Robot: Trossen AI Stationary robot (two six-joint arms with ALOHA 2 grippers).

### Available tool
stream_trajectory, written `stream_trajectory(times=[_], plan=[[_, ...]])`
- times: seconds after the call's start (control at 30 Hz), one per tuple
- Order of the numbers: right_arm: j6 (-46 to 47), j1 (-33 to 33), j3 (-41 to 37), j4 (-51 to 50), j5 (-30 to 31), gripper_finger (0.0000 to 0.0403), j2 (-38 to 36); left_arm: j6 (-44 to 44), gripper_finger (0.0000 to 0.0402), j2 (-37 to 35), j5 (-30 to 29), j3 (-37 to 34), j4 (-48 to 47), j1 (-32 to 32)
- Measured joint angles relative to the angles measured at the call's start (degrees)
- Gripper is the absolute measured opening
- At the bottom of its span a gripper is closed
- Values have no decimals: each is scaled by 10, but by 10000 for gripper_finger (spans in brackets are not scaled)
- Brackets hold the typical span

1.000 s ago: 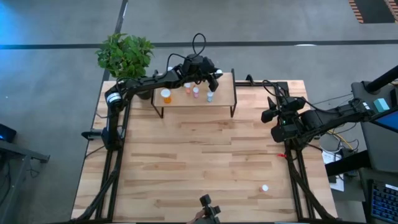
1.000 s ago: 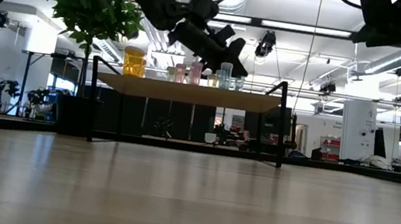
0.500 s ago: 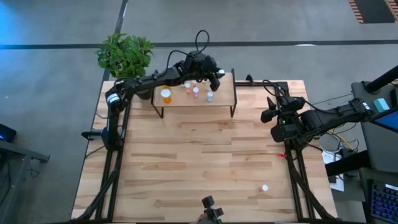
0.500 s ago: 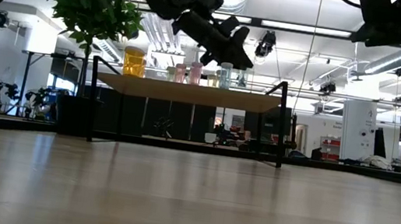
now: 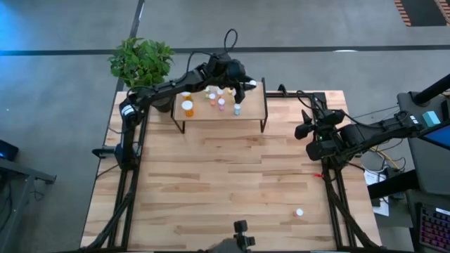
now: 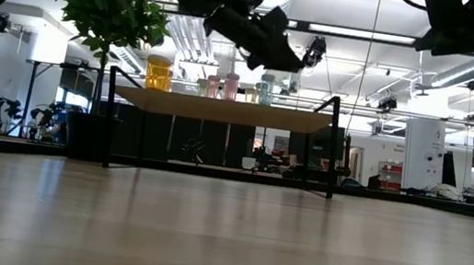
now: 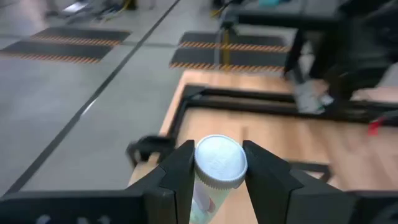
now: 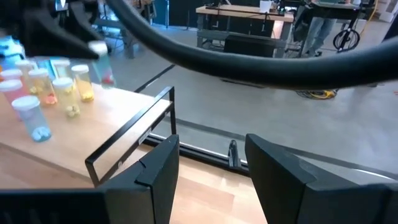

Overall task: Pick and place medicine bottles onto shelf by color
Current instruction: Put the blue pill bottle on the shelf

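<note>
The shelf (image 5: 218, 105) stands at the table's far edge on thin black legs, and several medicine bottles stand on it. Among them are a larger orange one (image 5: 188, 107) and small pink and teal ones (image 6: 245, 88). My left gripper (image 5: 247, 85) hovers over the shelf's far right corner, shut on a pale white-capped bottle (image 7: 219, 168). One more white-capped bottle (image 5: 299, 211) stands on the table near the right front. My right gripper (image 8: 208, 168) waits open and empty above the table's right side. My left gripper pinches the bottle between its two fingers (image 7: 180, 174) at the white cap (image 7: 221, 160). The fingers reach in nearly level from the table's left. The bottle stays roughly upright, cap up, with its body (image 8: 102, 70) hanging below the fingers, clear of the shelf.
A potted plant (image 5: 140, 60) stands at the shelf's left end. The shelf's black end rails (image 5: 264, 105) rise above its board. Bare wooden tabletop (image 5: 232, 176) stretches between the shelf and the near edge.
My left gripper has risen above the shelf's right end with the bottle still in its fingers. It has also tipped from a downward slant toward level. The bottles on the shelf have stayed in place.
</note>
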Motion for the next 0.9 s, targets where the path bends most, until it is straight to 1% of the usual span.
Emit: stream_trajectory(times=[0.1,0.17,0.23,0.3,0.37,0.47,0.57,0.67,0.7,0.83,0.87,0.9], plan=[[-3,0,0,0,-9,173,0,-2,105,0,41,7,2,20],[-1,0,0,1,-16,173,-1,-5,105,5,43,14,0,32],[-2,0,0,2,-24,173,-1,-30,105,12,42,26,-15,40],[1,0,0,4,-25,173,0,-72,105,15,34,30,-14,41],[3,0,0,13,-25,173,0,-102,105,15,-2,31,-9,34],[3,0,0,19,-25,173,0,-123,105,15,-85,41,-8,15],[-5,0,0,22,-32,173,0,-147,105,15,-195,51,-8,-16],[-23,0,0,22,-47,173,0,-195,105,15,-318,60,-10,-54],[-28,0,0,22,-54,173,0,-198,105,15,-360,64,-9,-69],[-44,0,0,22,-66,173,0,-180,105,15,-559,74,14,-126],[-48,0,0,22,-66,173,0,-175,105,18,-596,74,33,-137],[-50,0,0,22,-66,173,0,-169,105,20,-617,74,51,-144]])
